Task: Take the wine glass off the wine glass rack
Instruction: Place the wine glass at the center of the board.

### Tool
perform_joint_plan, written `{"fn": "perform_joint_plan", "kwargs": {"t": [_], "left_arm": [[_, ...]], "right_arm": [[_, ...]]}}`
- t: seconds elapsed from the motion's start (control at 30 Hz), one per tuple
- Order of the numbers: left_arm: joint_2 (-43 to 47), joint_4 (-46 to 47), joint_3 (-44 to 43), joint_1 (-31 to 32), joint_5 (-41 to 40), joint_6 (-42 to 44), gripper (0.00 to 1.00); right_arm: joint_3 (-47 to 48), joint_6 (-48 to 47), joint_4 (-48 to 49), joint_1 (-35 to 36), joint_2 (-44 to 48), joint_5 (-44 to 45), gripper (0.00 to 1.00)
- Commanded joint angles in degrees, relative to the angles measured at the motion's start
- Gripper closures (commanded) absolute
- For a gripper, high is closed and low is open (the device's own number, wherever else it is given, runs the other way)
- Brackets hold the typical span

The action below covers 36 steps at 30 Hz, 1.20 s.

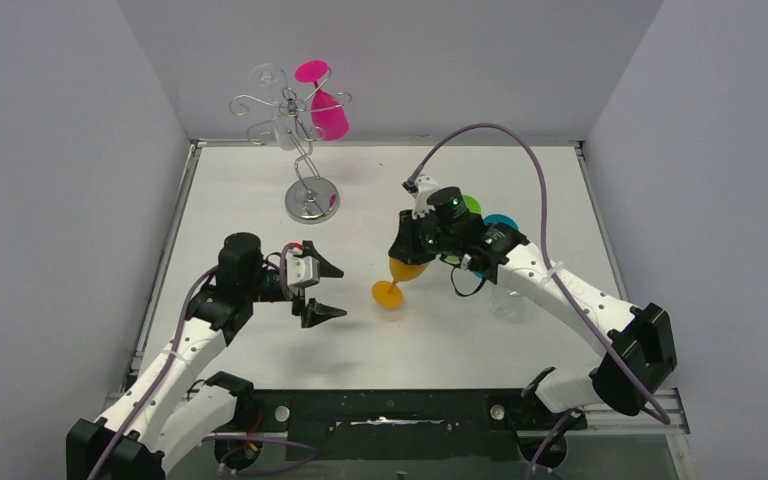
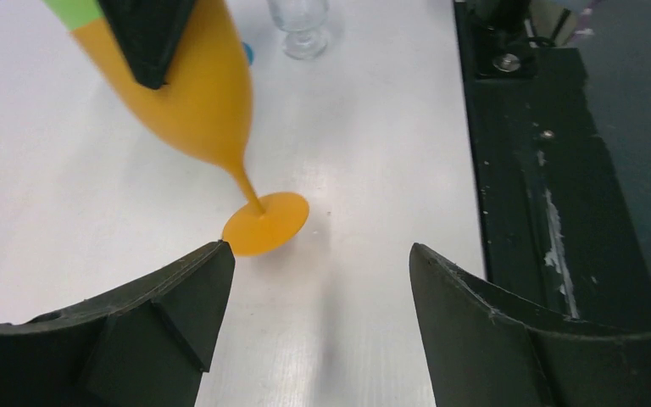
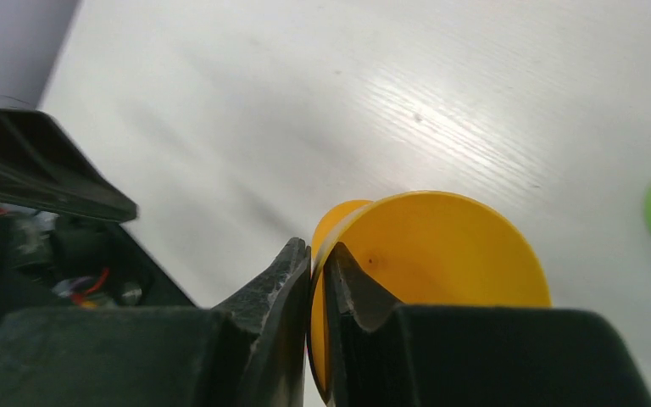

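The wine glass rack (image 1: 305, 150) stands at the far edge of the table (image 1: 520, 170), its round shiny base toward the left arm's side. A pink wine glass (image 1: 328, 112) hangs upside down from the scroll arms on its right. A clear wine glass (image 1: 282, 130) hangs among the curls on its left. An orange wine glass (image 1: 400, 278) is off the rack, well apart from its base, nearer the arms and to its right. It leans steeply with its foot in the air above the table. The right gripper (image 1: 412, 250) holds this glass by the lip of the bowl, one finger inside the rim and one outside, pinched narrow on the thin wall. The left gripper (image 1: 318, 290) hovers straight in front of the rack's base, its jaws spread wide and holding nothing, facing the orange foot just beside it. A second clear glass (image 1: 505, 300) stands on the table farther right of the rack, past the right arm
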<state>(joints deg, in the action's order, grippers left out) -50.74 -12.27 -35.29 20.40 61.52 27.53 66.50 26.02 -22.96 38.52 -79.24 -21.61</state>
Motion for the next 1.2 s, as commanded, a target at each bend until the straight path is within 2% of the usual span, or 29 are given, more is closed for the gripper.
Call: {"fn": "perform_joint_plan", "kwargs": {"t": [0.0,0.1,0.17,0.53,0.6,0.7,0.97,1.17], "left_arm": [[2.4,12.0,1.8,-0.2,-10.6,-9.1,0.24],[3.4,16.9,2.9,-0.2,-20.1,-18.0,0.23],[3.5,17.3,2.4,-0.2,-25.1,-20.7,0.23],[4.9,17.2,2.0,-0.2,-31.6,-20.9,0.22],[5.3,17.3,2.2,-0.3,-32.2,-20.7,0.22],[5.3,17.8,2.4,-0.2,-33.7,-21.3,0.22],[5.8,19.4,2.2,-0.2,-45.4,-27.2,0.22],[5.7,19.1,1.0,-0.2,-50.6,-29.3,0.21]], "right_arm": [[0.9,-5.5,-4.1,6.5,2.4,30.6,1.00],[-1.2,-3.4,-5.0,7.7,2.2,39.5,1.00],[-2.4,-0.6,-5.8,7.9,1.9,42.4,1.00],[-5.8,8.6,-9.7,8.2,3.1,54.3,0.99],[-6.0,8.5,-9.7,8.2,3.4,55.4,0.97],[-6.5,9.6,-9.3,7.8,3.5,54.9,0.89],[-5.8,10.0,-10.4,7.7,3.2,55.2,0.86],[-5.7,10.2,-11.9,7.7,3.4,57.9,0.85]]}}
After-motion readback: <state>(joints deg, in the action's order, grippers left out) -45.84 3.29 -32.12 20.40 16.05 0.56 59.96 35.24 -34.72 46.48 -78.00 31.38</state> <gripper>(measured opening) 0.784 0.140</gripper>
